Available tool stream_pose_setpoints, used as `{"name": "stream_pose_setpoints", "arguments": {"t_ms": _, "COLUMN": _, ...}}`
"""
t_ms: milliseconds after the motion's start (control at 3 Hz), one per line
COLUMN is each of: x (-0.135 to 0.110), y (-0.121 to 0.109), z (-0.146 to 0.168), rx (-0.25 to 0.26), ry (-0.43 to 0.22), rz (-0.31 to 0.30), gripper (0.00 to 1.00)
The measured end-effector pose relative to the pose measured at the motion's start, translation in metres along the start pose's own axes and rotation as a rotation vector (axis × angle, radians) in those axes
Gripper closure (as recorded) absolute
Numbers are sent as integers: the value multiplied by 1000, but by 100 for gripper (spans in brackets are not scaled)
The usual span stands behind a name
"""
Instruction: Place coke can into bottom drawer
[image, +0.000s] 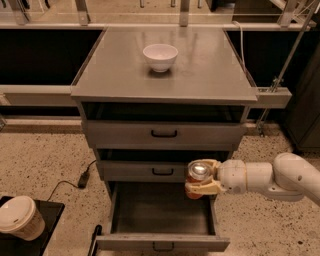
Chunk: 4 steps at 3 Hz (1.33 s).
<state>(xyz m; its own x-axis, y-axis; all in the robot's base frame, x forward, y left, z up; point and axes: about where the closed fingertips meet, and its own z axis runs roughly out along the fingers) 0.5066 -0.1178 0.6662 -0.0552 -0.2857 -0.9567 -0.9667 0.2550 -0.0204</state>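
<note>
You're in the carry-and-lower part of this one. The end effector (202, 181) is clamped on the coke can (198, 171), tan fingers wrapped round its sides, silver top facing up and the can upright. The arm reaches in from the right, and the can hangs in front of the right end of the middle drawer (150, 171), above the back right corner of the bottom drawer (160, 210).

That drawer is already pulled out with nothing in the tray that I can see, so no opening step is left. My read is the grasp is done and only the placement remains.

For the next move I'd nudge the can left and toward the front of the tray before going down. Where it is now it looks close to the right side wall and to the middle drawer's front, and I can't tell how much clearance you've got there. Then lower straight down till the can is on the tray floor, and only then let the fingers part.

The white bowl (160, 56) up on the counter (210, 80) is well out of the way, so ignore it.
</note>
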Motion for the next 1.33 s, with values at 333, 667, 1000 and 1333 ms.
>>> {"name": "stream_pose_setpoints", "arguments": {"t_ms": 333, "x": 0, "y": 0, "z": 0, "rx": 0, "ry": 1, "rz": 0, "gripper": 100}}
{"name": "stream_pose_setpoints", "arguments": {"t_ms": 667, "x": 9, "y": 4, "z": 7, "rx": -11, "ry": 44, "rz": -3, "gripper": 100}}
{"name": "stream_pose_setpoints", "arguments": {"t_ms": 1000, "x": 57, "y": -9, "z": 29, "rx": -4, "ry": 69, "rz": 18, "gripper": 100}}
{"name": "stream_pose_setpoints", "arguments": {"t_ms": 1333, "x": 129, "y": -17, "z": 68, "rx": 29, "ry": 96, "rz": 45, "gripper": 100}}
